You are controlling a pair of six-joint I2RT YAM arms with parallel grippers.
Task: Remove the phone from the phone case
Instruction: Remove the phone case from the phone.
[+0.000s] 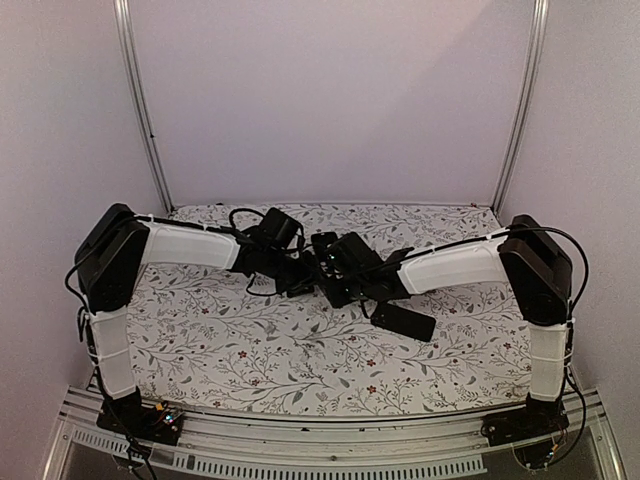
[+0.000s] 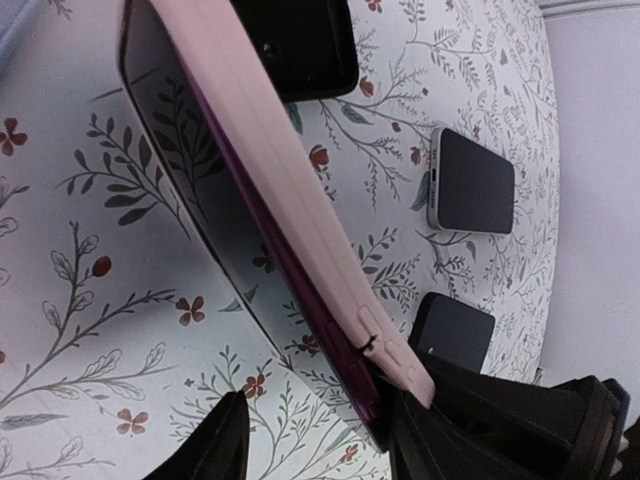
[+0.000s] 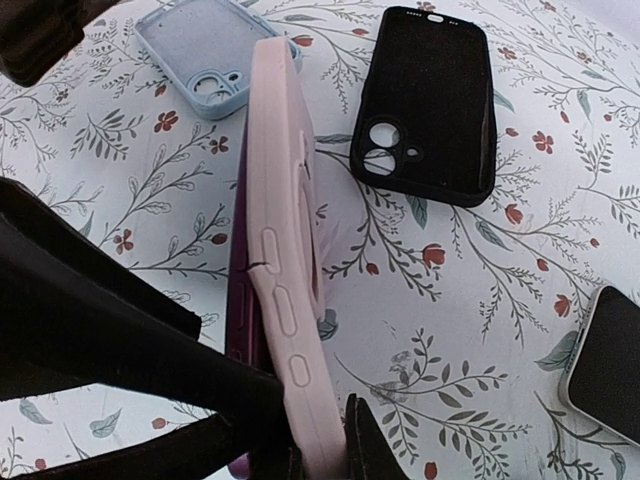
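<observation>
Left gripper (image 2: 320, 440), jaws half-wide, is at the edge-on pink silicone phone case (image 2: 290, 200), not yet holding it; the glossy dark purple phone (image 2: 255, 255) sits inside, long axis running straight ahead of the fingertips. Right gripper (image 3: 300, 440), jaws nearly closed, pinches that case's rim, case likewise ahead. Overhead, both grippers meet, equally near.
</observation>
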